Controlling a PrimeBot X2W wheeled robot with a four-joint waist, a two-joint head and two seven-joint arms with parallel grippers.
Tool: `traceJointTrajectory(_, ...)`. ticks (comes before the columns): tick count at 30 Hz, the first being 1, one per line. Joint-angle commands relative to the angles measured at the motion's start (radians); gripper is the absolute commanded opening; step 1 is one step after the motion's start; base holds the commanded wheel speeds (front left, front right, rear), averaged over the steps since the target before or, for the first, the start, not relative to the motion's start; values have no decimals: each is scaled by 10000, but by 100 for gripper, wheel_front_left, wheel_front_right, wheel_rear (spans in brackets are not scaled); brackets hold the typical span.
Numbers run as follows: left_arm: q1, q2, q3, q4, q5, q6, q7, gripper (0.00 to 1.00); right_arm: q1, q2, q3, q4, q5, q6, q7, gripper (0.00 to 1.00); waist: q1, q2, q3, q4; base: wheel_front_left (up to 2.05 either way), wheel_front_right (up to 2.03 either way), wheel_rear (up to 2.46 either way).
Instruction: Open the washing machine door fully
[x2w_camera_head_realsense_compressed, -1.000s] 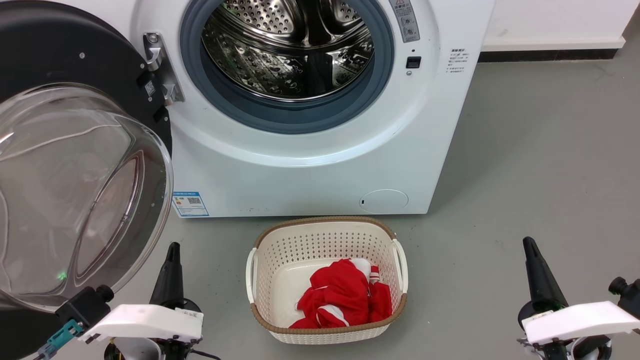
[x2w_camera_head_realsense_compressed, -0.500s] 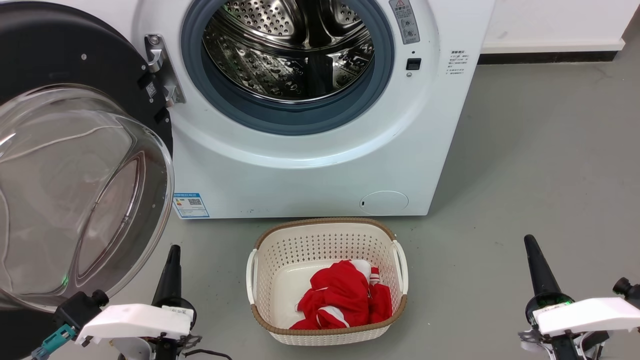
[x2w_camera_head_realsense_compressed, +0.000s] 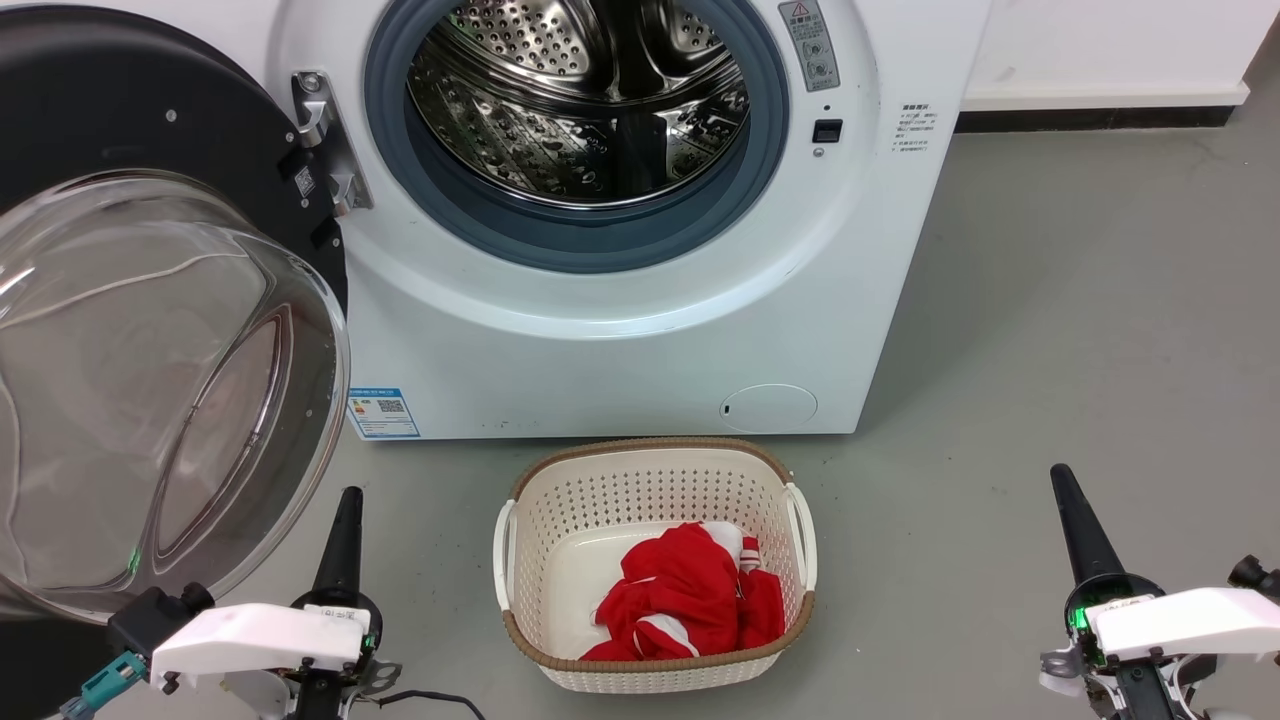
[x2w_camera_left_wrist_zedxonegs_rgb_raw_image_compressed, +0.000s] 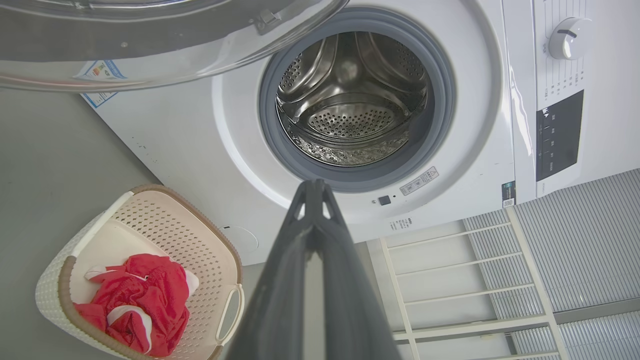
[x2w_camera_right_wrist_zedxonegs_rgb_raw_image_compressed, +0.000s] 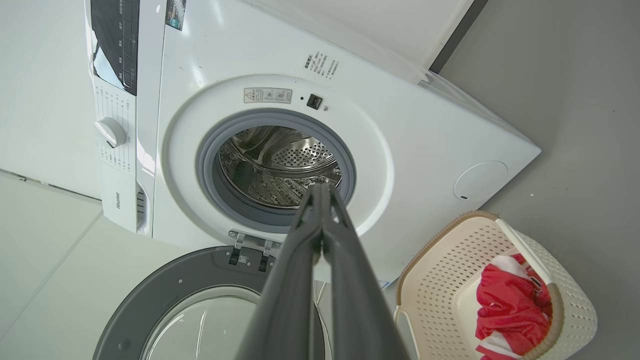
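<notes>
1. Nearest me in the head view, my left pincer (x2w_camera_head_realsense_compressed: 349, 497) sits at the lower left. Its two dark fingers are pressed together with nothing between them, and my left wrist view shows the tips meeting.
2. My right pincer (x2w_camera_head_realsense_compressed: 1060, 475) sits at the lower right, likewise closed and empty. It is over bare grey floor (x2w_camera_head_realsense_compressed: 1050, 300), well apart from the machine.
3. Between the two pincers a cream perforated basket (x2w_camera_head_realsense_compressed: 650, 446) with a brown rim stands on the floor, just in front of the machine. A crumpled red and white garment (x2w_camera_head_realsense_compressed: 690, 595) lies in it.
4. The washing machine door (x2w_camera_head_realsense_compressed: 120, 110) is swung out to my left with its inner face towards me. Its clear glass bowl (x2w_camera_head_realsense_compressed: 150, 380) bulges at the camera. My left pincer's fingers stand just beside the bowl's lower edge, apart from it.
5. A metal hinge (x2w_camera_head_realsense_compressed: 325, 150) ties the door to the washing machine (x2w_camera_head_realsense_compressed: 620, 340). Low on the white front are a small blue label (x2w_camera_head_realsense_compressed: 383, 412) and a round flap (x2w_camera_head_realsense_compressed: 768, 405).
6. Farthest back, the blue-grey gasket (x2w_camera_head_realsense_compressed: 600, 240) rings the perforated steel drum (x2w_camera_head_realsense_compressed: 590, 90), and the opening is wholly uncovered.
</notes>
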Motion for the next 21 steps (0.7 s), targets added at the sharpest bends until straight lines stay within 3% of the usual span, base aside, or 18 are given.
traceJointTrajectory(1,-244,16,56,-23,-303,-64,80,0,-234,-52,-33,-1,325,-1,61,0,0,0,-6,2,0,0,0)
traceJointTrajectory(21,-343,17,172,204,-2051,-155,518,0,-452,-23,-179,293,2040,-2,439,0,0,0,-64,14,0,0,0)
